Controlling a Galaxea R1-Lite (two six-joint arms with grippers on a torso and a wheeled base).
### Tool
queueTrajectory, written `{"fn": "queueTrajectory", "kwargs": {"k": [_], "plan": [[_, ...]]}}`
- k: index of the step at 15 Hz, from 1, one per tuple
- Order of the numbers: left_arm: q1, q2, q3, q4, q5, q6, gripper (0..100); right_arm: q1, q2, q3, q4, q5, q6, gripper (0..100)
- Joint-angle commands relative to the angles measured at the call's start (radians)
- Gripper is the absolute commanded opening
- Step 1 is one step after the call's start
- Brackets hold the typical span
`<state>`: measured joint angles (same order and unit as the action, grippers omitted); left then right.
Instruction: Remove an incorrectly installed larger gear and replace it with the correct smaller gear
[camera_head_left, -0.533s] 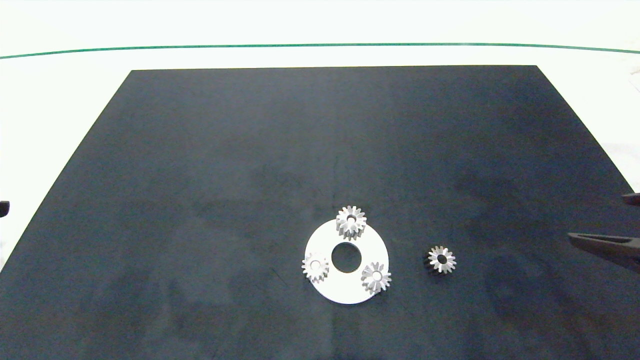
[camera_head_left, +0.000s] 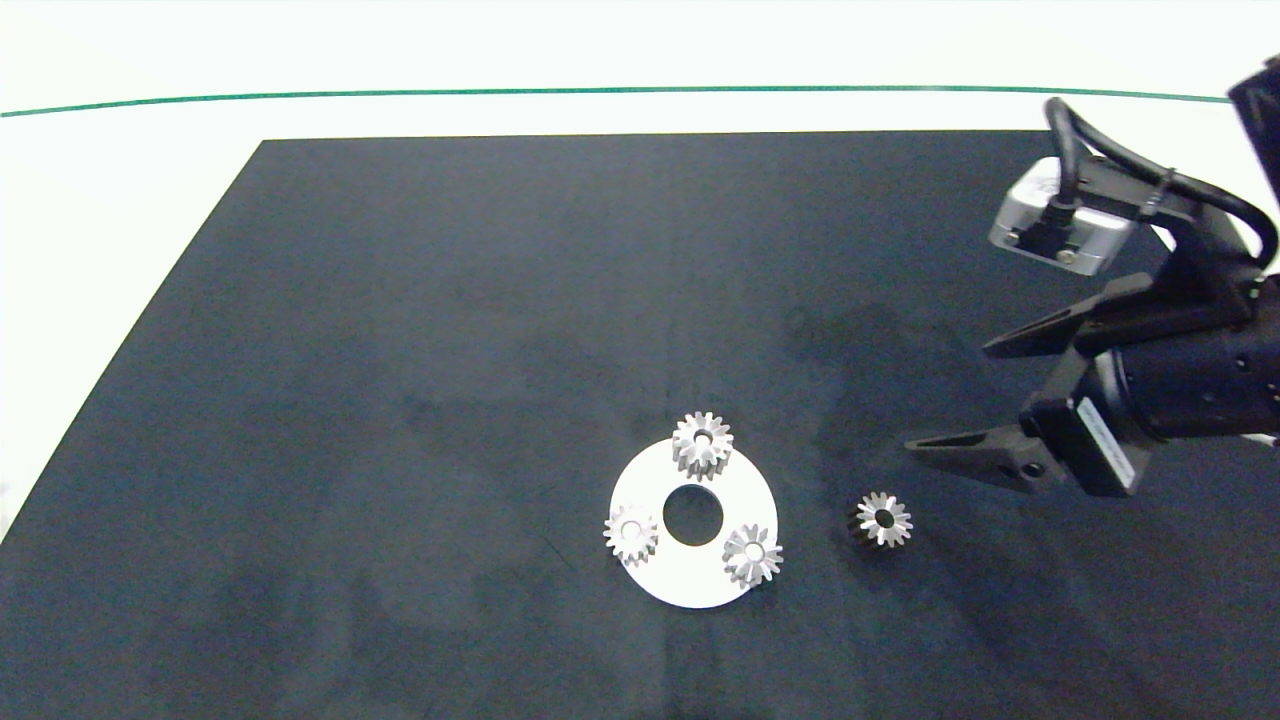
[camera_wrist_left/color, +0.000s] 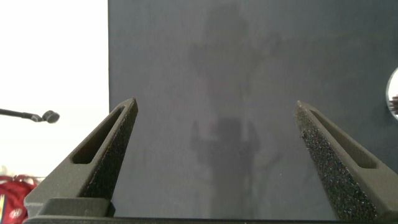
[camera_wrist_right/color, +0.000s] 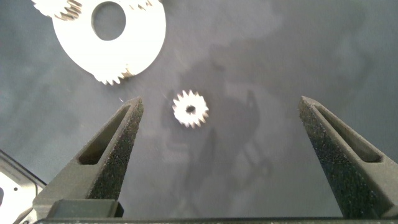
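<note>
The larger gear (camera_head_left: 702, 443), thick and silver, sits on the far edge of a flat white disc (camera_head_left: 668, 580). Two thinner gears sit on the disc's left (camera_head_left: 631, 533) and near right (camera_head_left: 752, 555). The smaller gear (camera_head_left: 882, 519) lies loose on the black mat to the right of the disc. My right gripper (camera_head_left: 950, 397) hangs open just above and to the right of it. In the right wrist view the smaller gear (camera_wrist_right/color: 189, 109) shows between the open fingers of the right gripper (camera_wrist_right/color: 219, 102), with the disc (camera_wrist_right/color: 149, 37) beyond. My left gripper (camera_wrist_left/color: 216, 106) is open over bare mat and holds nothing.
The black mat (camera_head_left: 400, 300) covers most of the white table (camera_head_left: 120, 200). A green line (camera_head_left: 400, 96) runs along the far side. The left arm is outside the head view.
My right arm has swung in from the right edge and now hovers near the loose smaller gear. The dark tip at the left edge has gone. The gears have not moved.
</note>
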<state>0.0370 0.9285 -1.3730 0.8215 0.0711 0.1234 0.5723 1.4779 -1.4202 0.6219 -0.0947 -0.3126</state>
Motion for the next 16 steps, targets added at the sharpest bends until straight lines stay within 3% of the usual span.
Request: {"fn": "queueTrajectory", "kwargs": {"k": [1, 3, 5, 16], "plan": [[0.0, -0.025, -0.001, 0.005, 0.001, 0.001, 100, 0.098, 0.246, -0.25, 0.127, -0.062, -0.008, 100], [0.0, -0.027, -0.001, 0.005, 0.001, 0.001, 100, 0.139, 0.351, -0.387, 0.191, -0.085, -0.013, 100], [-0.002, -0.025, -0.001, 0.005, 0.001, 0.002, 100, 0.159, 0.429, -0.485, 0.243, -0.086, -0.013, 100], [-0.002, -0.025, -0.001, 0.005, 0.001, 0.005, 100, 0.178, 0.627, -0.58, 0.246, -0.085, -0.007, 100]]}}
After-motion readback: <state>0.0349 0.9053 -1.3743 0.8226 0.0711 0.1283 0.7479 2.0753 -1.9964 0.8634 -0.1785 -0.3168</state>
